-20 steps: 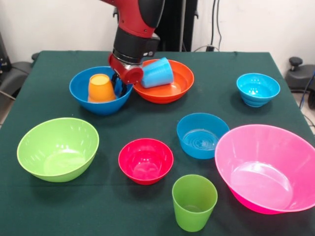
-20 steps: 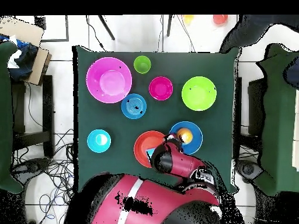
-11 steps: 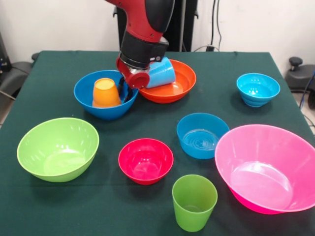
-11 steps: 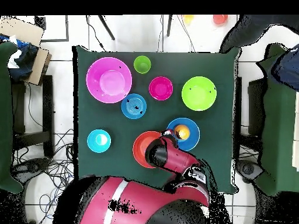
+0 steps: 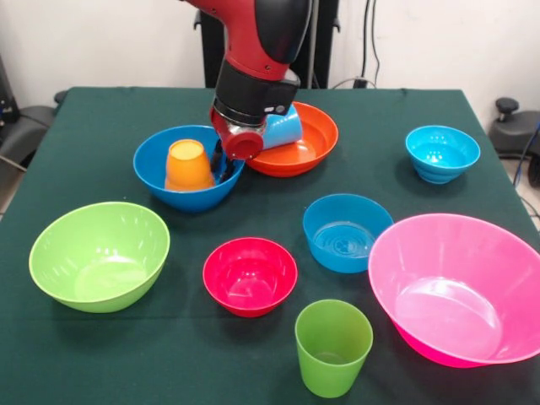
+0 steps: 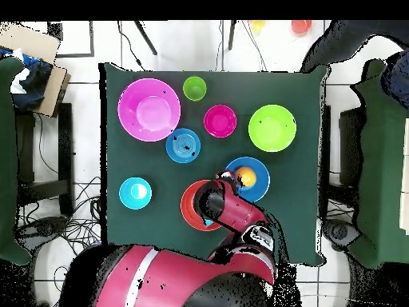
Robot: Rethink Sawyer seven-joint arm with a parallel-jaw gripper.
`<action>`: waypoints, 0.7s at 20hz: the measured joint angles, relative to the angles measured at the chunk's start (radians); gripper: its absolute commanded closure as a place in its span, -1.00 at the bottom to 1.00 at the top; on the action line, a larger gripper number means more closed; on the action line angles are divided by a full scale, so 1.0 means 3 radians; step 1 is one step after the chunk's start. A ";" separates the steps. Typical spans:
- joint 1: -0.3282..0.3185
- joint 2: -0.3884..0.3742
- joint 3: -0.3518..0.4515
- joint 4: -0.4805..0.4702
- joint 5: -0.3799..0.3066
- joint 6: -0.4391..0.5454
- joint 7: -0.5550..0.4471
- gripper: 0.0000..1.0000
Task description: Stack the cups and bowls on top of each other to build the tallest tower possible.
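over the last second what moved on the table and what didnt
The large blue bowl, with the orange cup upside down inside it, slid rightward in the front view, toward the orange bowl. The pincer sits at that bowl's right rim and moved the same way. The light blue cup is now more hidden behind the arm. The orange bowl shifted slightly right too; the other bowls and the green cup stayed put.

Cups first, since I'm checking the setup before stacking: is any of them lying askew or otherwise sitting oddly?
Yes. The light blue cup lies tipped on its side in the orange bowl, and the orange cup sits upside down in the blue bowl. The green cup stands upright.
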 measured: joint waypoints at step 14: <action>-0.0246 -0.0016 -0.0002 0.0093 -0.0676 -0.0014 0.0000 -1.00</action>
